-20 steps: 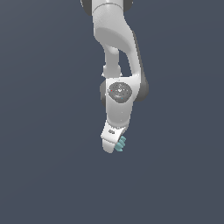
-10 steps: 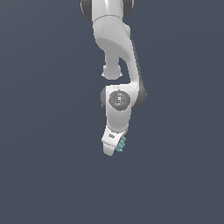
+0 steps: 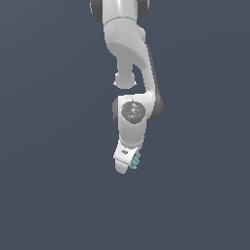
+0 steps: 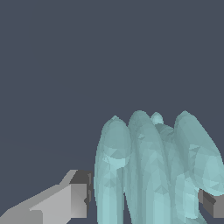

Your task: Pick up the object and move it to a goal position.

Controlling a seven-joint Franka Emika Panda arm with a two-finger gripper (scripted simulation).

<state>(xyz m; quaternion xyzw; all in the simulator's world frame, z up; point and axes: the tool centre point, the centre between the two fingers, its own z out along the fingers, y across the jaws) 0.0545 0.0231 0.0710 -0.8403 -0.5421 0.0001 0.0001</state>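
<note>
Since a second ago my arm and my gripper [image 3: 128,165] have stayed almost still, with my jaws pinching the object [image 4: 153,170] by its ribbed sides. I judge the carry wants steady pressure and no sudden turning. No desk edge or corner appears around me, only plain dark ground, so room seems open.
</note>
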